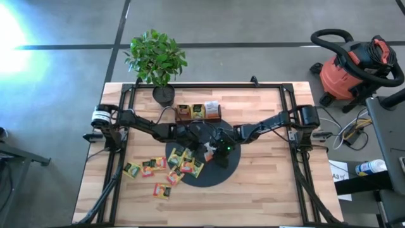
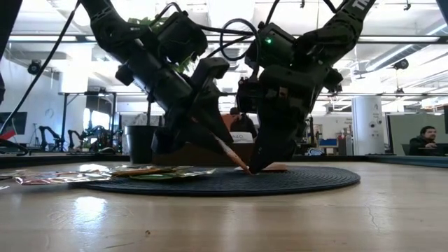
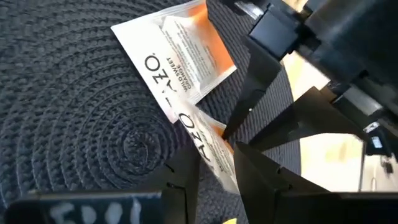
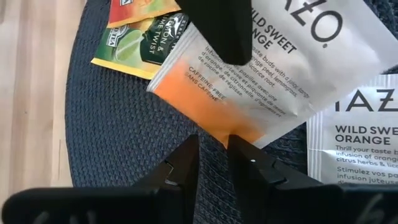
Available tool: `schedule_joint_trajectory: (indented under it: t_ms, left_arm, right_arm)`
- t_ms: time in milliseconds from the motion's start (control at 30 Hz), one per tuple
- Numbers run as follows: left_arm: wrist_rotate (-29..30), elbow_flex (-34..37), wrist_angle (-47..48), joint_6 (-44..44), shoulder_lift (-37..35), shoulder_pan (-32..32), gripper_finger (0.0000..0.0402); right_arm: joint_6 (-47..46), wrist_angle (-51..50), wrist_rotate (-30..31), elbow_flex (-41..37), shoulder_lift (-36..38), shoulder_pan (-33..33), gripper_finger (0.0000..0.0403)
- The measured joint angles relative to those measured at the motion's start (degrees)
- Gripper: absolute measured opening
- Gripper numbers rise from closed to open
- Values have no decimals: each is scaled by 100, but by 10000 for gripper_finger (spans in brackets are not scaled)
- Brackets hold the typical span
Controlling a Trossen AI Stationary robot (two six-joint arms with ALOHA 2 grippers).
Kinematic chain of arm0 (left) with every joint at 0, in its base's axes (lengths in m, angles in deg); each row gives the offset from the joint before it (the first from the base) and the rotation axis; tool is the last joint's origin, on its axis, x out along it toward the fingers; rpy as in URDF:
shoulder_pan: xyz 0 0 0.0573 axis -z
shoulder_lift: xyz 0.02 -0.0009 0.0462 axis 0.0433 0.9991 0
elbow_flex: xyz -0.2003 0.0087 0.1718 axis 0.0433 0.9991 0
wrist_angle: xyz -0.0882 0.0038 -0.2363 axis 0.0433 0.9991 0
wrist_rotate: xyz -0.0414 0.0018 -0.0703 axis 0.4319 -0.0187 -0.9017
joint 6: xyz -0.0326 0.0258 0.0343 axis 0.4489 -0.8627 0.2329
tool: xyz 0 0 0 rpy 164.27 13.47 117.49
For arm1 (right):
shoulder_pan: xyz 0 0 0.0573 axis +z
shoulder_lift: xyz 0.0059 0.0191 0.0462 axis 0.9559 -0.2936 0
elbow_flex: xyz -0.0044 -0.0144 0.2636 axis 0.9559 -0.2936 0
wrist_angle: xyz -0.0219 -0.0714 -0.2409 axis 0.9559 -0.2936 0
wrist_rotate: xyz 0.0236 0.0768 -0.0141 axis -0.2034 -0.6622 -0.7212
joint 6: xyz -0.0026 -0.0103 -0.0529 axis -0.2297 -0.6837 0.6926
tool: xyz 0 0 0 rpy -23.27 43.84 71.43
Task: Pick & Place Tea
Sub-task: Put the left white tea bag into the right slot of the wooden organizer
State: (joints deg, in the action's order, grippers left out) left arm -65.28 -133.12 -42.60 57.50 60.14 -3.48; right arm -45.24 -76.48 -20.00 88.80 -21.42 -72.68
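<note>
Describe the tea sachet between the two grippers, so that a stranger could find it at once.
On the wooden table lies a black round mat. Above its middle, the left gripper and right gripper meet at one white sachet. Unlike the flat ones, it is raised and tilted, with an orange corner.

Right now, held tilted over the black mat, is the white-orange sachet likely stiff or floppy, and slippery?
Probably fairly stiff: the white-orange sachet looks straight, tilted in the right gripper. Likely very light: edge-on it is a thin line. Its smooth face might slip.
</note>
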Motion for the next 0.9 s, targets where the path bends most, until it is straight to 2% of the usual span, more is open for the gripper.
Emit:
schedule_joint_trajectory:
  t_ms: [100, 267, 467, 633, 733, 900]
  left_arm:
    - [9, 0, -6, -161, 43, 0, 63]
    - [39, -1, -20, -439, 61, 9, 9]
    - [96, -10, -60, -781, 59, 17, 1]
    - [118, -11, -200, -1035, 59, 82, 0]
    - [169, -35, -307, -1213, 57, 149, 0]
    - [263, -134, -263, -1457, 54, 201, 0]
  right_arm:
    - [30, -4, -6, 0, 131, -6, 82]
    - [255, -27, 126, 8, 549, -58, 82]
    - [546, -526, 362, 7, 1033, -315, 82]
    - [1326, -739, 476, 2, 1337, -568, 85]
    - [1838, -779, 471, 1, 1334, -620, 103]
    - [2279, -850, 470, -4, 1264, -640, 156]
